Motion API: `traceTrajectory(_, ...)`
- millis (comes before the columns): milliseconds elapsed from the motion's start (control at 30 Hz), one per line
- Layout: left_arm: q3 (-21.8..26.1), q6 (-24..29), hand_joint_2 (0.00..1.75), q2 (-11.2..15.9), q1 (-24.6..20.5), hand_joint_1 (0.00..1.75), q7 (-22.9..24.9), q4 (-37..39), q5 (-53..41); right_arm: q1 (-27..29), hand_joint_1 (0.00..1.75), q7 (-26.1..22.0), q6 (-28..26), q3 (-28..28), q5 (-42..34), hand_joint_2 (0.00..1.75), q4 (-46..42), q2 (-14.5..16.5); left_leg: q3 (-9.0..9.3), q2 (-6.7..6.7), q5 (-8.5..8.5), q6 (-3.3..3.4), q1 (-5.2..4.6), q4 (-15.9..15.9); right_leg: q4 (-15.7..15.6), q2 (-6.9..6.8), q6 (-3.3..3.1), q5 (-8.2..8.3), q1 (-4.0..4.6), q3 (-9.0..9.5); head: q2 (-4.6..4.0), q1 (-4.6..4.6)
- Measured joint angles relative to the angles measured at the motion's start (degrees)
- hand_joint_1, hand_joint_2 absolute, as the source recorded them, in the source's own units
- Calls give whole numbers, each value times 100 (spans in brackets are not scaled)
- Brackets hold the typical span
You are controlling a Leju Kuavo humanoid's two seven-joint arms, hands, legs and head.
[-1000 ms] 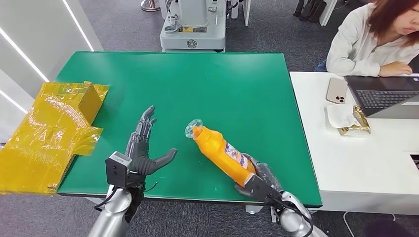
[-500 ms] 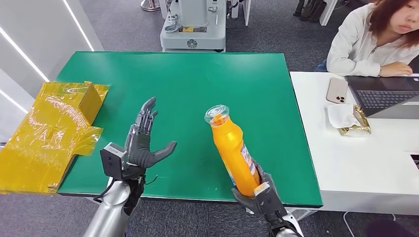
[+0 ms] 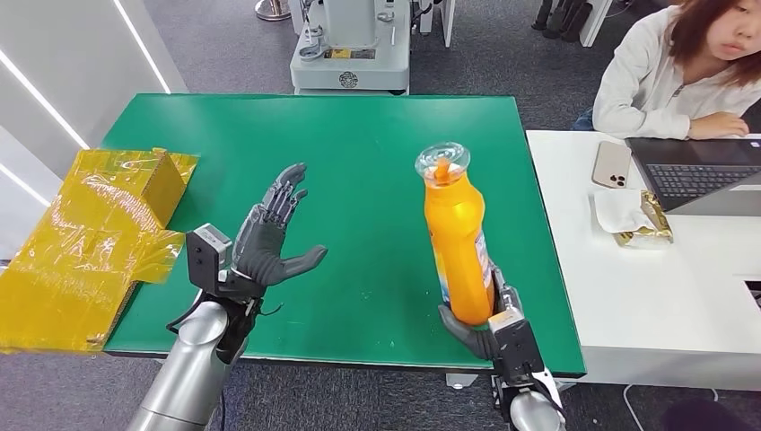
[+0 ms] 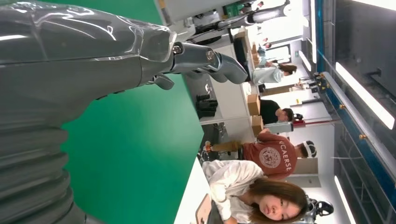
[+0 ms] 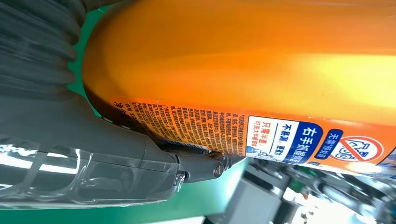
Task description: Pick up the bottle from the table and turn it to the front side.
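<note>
Now gripping the bottle (image 3: 458, 238) upright in the right hand (image 3: 489, 325); left hand (image 3: 266, 242) spread, holding nothing, well apart from the bottle.

Orange bottle (image 3: 458, 242), plastic, clear cap over an orange nozzle at top; printed label with blue and white panels on one side, label edge facing right in head view; upright, slightly tilted, lifted off the green table (image 3: 359, 144) above its near right corner; base gripped by right hand (image 3: 494, 328); right wrist view shows the orange body and the label's small print close up, fingers against the label side
</note>
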Motion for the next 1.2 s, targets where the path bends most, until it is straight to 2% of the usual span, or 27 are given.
traceTrajectory(200, -120, -283, 175, 52, -416, 0, 145, 238, 175, -440, 175, -19, 105, -125, 4, 175, -74, 16, 1, 0, 3, -3, 0, 2, 0, 0, 0, 2, 0, 0, 0, 1)
traceTrajectory(433, -252, -867, 175, 99, -995, 0, 521, 727, 686, -952, 175, -98, 104, -163, 9, 175, 89, -8, 1, 0, 3, -3, 0, 3, 1, 1, -1, 2, 0, 0, 0, 0)
traceTrajectory(600, -282, -992, 175, 116, -1260, 0, 665, 961, 846, -1153, 175, -89, 99, -170, 46, 175, 227, -19, 0, -1, 3, -3, 0, 3, 1, 1, -1, 2, 0, -1, 0, 1)
traceTrajectory(833, -348, -1523, 175, 186, -1736, 0, 1037, 1475, 1351, -1490, 175, 15, 40, -60, 250, 175, 605, -19, 0, -1, 4, -4, 1, 3, 2, 1, -1, 2, 0, -1, 0, 0)
traceTrajectory(1200, -595, -1635, 175, 152, -2330, 0, 1229, 1914, 1706, -1877, 175, -3, -71, 147, 315, 175, 1196, 93, 0, -2, 5, -5, 0, 3, 4, 1, -2, 3, 0, -1, 0, 0)
